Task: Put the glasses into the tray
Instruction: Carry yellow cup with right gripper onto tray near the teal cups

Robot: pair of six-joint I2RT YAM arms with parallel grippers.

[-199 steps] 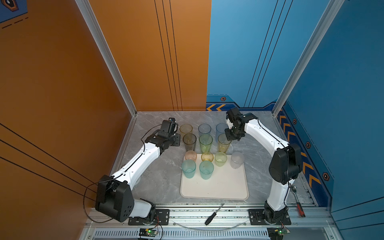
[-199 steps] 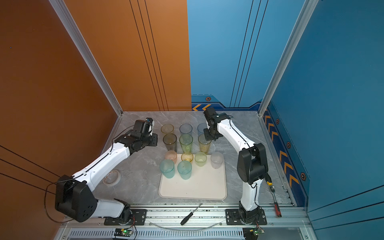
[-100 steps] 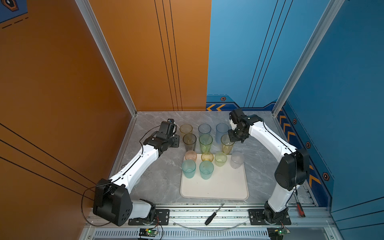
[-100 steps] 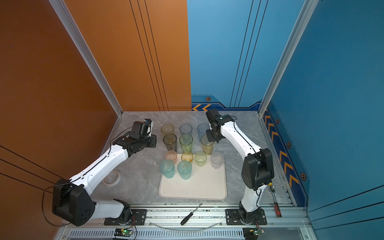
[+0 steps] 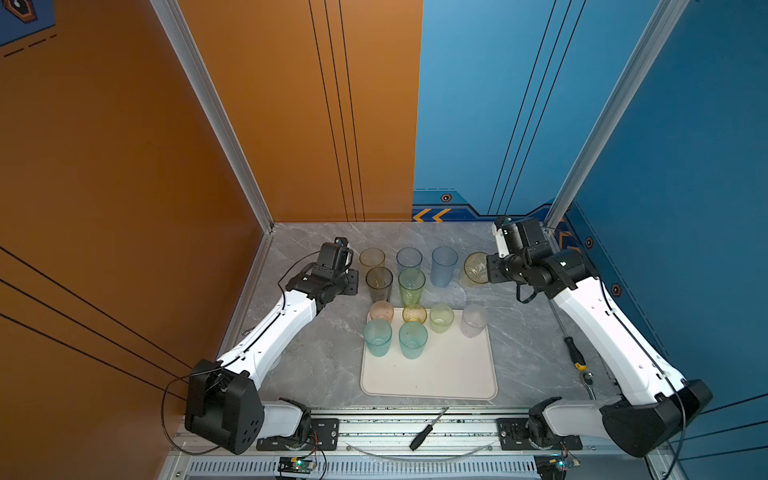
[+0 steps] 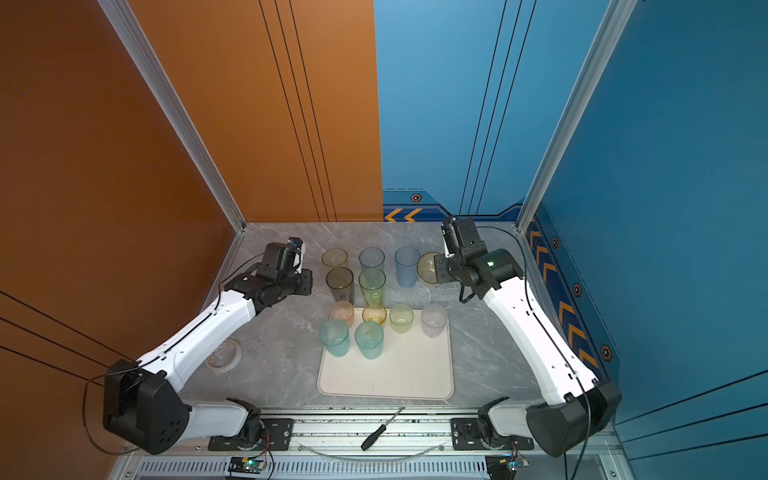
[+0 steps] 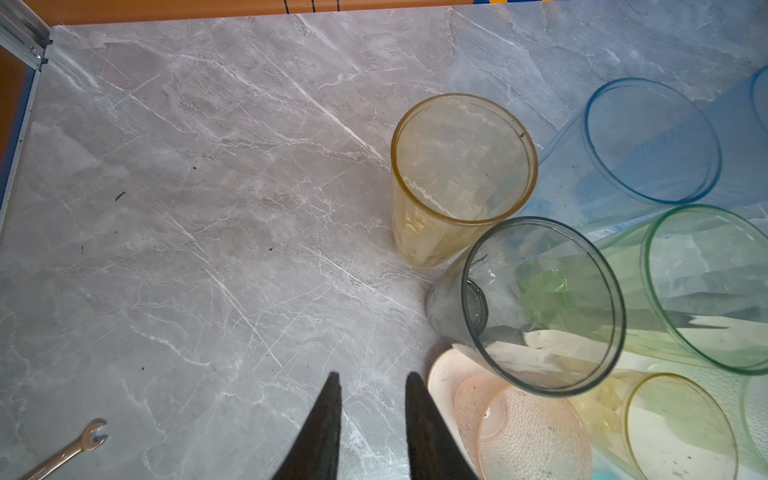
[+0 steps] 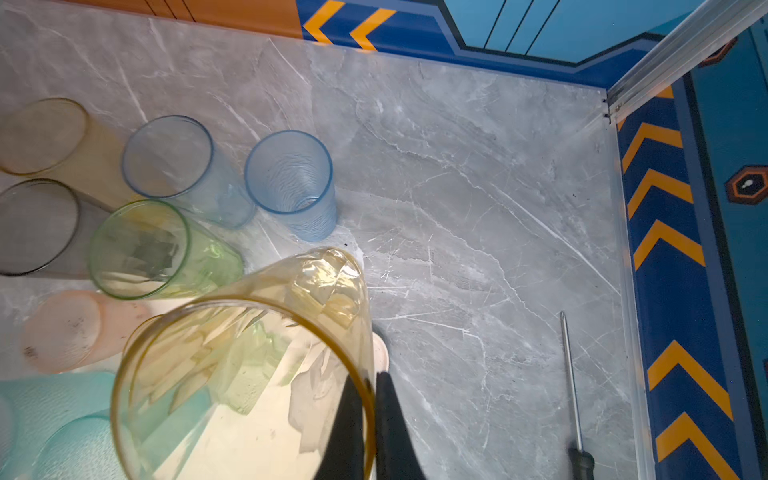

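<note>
Right, the large cream-white rectangular tray (image 5: 436, 374) is sitting at the front of the table. It is carrying six translucent tumblers (image 5: 441, 318) on its far half, and its near half is lying bare.

Beyond the tray's far edge, five more tumblers (image 5: 444, 266) are standing upright on the grey marble tabletop (image 5: 316, 365).

The right gripper (image 8: 370, 384) is pinching the rim of a tall amber-yellow faceted plastic glass (image 5: 476, 268). One finger is inside the wall and one outside, clamped tight. That glass is hanging clear of the table just beyond the tray's far right corner. Its long axis is tilting off upright, with the mouth toward the wrist and the base pointing away.

So the bare half of the tray lies nearward from those fingers, and the glass is going to need levelling before it sets down.

The left gripper (image 7: 372, 378) is hovering empty off the tray's far left corner, its fingers parted only narrowly. A tall smoke-grey tumbler (image 7: 540, 303) is standing just beside it.
</note>
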